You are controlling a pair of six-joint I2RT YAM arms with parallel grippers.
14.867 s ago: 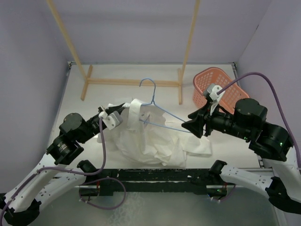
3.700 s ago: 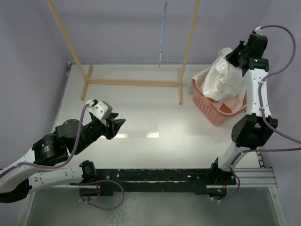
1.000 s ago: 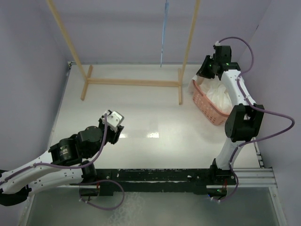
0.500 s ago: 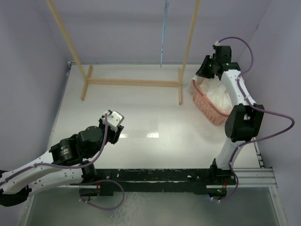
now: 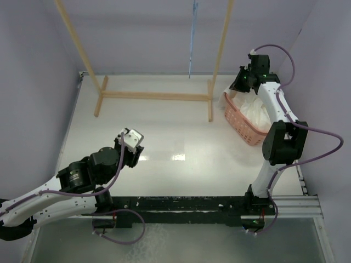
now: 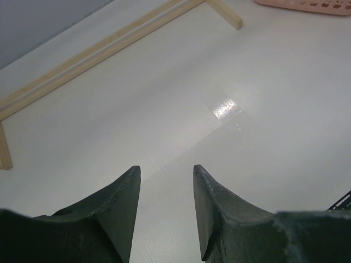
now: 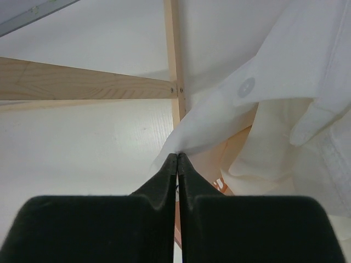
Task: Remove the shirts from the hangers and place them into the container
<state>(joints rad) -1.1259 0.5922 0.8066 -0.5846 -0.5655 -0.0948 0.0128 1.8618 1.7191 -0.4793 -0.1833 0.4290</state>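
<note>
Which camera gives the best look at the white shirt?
Right wrist: the shirt fills the frame's right side, folds and a button plain, one corner pinched by the right gripper. Top external shows it small, heaped in the basket. Left wrist shows none.

In front of the wooden rack (image 5: 156, 96) the table (image 5: 164, 129) lies open to a pass, but just right of the rack the basket (image 5: 238, 125), filled with the shirt (image 5: 256, 112), blocks the way.

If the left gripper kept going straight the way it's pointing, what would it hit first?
Probably the bare white table: the open left gripper angles down at it with nothing between. The wooden rack rail lies farther on; depth is unclear.
</note>
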